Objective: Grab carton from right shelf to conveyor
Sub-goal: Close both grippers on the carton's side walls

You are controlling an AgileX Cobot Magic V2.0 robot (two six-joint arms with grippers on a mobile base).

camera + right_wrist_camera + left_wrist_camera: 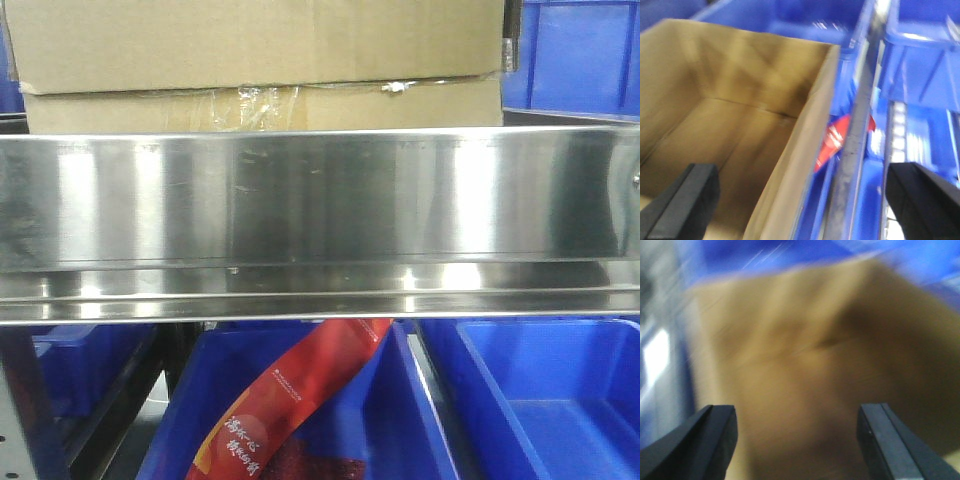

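Front view: carton point(260, 60) sits on the upper shelf point(320, 200), top of frame, behind its shiny steel front. Wrinkled tape runs along the lower seam. Blue bins point(540, 400) sit on the level below, with a red packet point(290, 400) in the lower-centre one. Left gripper point(796, 415): fingers spread, nothing between them, and the blurred brown cardboard beyond is probably the carton. Right gripper point(805, 175): spread wide above the carton's open top, its side wall between the fingers in frame, not grasped.

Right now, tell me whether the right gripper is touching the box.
Cannot tell. Right wrist view: the open right gripper straddles the box wall, but blur hides contact.
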